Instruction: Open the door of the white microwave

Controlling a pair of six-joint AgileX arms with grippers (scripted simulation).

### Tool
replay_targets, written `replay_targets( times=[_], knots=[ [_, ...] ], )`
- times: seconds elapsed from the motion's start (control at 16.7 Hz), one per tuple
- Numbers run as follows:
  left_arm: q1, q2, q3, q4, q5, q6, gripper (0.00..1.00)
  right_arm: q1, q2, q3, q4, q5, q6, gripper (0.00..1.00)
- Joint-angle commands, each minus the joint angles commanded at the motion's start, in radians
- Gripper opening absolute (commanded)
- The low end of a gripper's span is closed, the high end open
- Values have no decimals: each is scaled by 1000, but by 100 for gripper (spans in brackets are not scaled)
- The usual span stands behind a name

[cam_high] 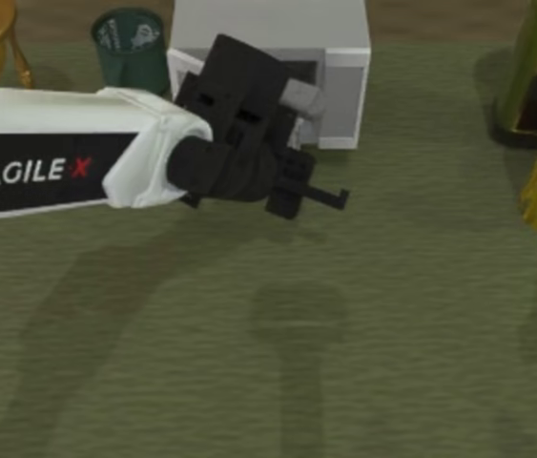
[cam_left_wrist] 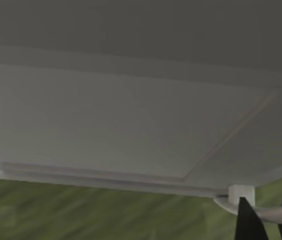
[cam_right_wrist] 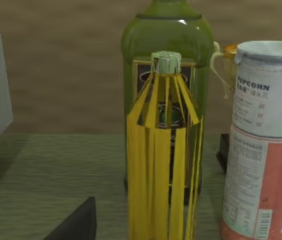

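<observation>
At microwave front: left claw (cam_left_wrist: 266,220) straddles door (cam_left_wrist: 130,120) handle (cam_left_wrist: 261,212) | top view hides it

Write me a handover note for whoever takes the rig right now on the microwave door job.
Left gripper: at the door of the white microwave, fingers around its handle; grip not confirmed.
Right arm: parked off the top view, facing a green bottle and a popcorn can.
Done: reach to the handle; door looks slightly ajar.
Left: swing the door fully open.
</observation>
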Motion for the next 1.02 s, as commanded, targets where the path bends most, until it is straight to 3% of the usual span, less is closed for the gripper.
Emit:
replay_targets(
  times=[0.36, 1.02],
  knots=[
    [24, -24, -33, 10, 29, 49, 0, 0, 0, 0, 0, 0, 0, 100],
    [25, -25, -34, 11, 30, 51, 0, 0, 0, 0, 0, 0, 0, 100]
  ],
)
